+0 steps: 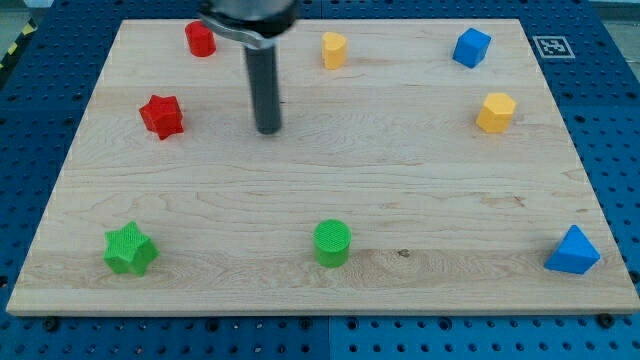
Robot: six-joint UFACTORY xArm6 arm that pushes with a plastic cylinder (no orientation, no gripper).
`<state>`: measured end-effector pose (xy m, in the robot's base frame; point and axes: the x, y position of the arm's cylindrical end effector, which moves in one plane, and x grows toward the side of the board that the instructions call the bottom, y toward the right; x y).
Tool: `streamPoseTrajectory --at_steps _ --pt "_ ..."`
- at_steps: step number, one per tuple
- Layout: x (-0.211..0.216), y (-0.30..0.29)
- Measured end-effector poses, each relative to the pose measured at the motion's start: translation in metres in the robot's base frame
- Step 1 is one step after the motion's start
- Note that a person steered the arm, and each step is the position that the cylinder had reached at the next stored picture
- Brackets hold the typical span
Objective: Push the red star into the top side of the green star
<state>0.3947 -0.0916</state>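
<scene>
The red star (161,116) lies on the wooden board at the view's upper left. The green star (130,249) lies near the board's bottom left corner, well below the red star and slightly to its left. My tip (268,130) rests on the board to the right of the red star, about a hundred pixels away and at nearly the same height in the view. It touches no block.
A red cylinder (200,39) and a yellow block (333,49) lie near the top edge. A blue block (471,47) and a yellow hexagon (496,112) are at the upper right. A green cylinder (332,243) is at bottom centre, a blue triangle (573,251) at bottom right.
</scene>
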Motion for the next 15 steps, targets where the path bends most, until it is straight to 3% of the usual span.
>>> streamPoseTrajectory --at_steps 2,3,5,8,9,12,14,15 --pt "-0.066 -0.122" --pt "-0.071 -0.155" --pt "-0.022 -0.068" --pt "-0.009 -0.056" --pt "-0.038 -0.075" --pt "-0.057 -0.166" --pt "0.047 -0.096" --pt "0.054 -0.092"
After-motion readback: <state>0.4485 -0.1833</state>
